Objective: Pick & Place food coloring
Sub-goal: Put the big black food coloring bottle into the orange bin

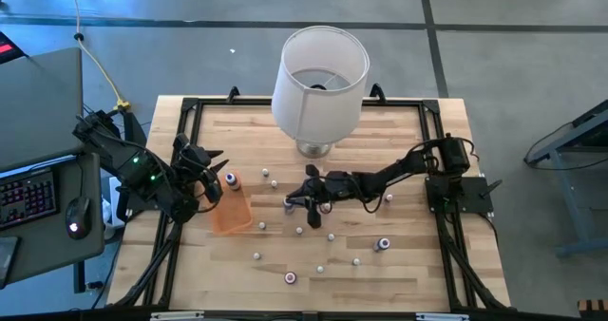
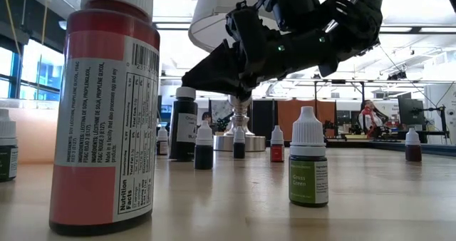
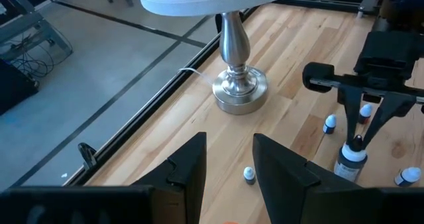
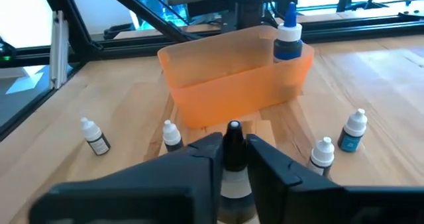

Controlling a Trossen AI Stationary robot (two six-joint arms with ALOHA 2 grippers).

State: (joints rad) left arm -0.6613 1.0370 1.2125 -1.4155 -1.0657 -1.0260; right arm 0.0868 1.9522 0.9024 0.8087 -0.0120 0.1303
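- Right gripper — mid-tabletop, fingers clamped on a black-capped bottle.
- Left gripper — beside the orange tray, fingers apart, empty.
- Other bottles stand scattered; one blue-tipped bottle is at the tray's far wall.
- Lamp at rear.
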